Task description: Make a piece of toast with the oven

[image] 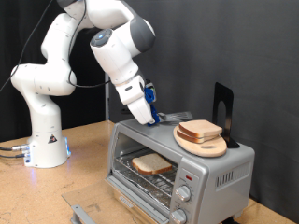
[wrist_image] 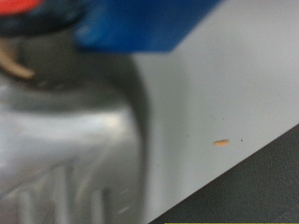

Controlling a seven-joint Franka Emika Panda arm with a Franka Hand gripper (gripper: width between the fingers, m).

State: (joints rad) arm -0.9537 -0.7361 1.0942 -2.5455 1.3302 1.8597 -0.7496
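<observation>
Hovering over oven (image: pixel 217 166) top, claw (image: pixel 148 118), grip state unclear; piece of toast (image: pixel 150 165) below on rack inside.

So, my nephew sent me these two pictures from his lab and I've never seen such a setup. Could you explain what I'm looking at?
The white jointed machine is a robot arm bolted to a wooden table. The wide picture comes from a camera standing off to the side. The blurry close-up comes from a camera on the arm's hand.

Its blue-tipped gripper is down at the top of a small silver-grey toaster oven. The oven's door is open, and a pale slice of bread lies on the rack inside. More bread sits on a round light-wood board on top. No bread shows between the fingers.
</observation>
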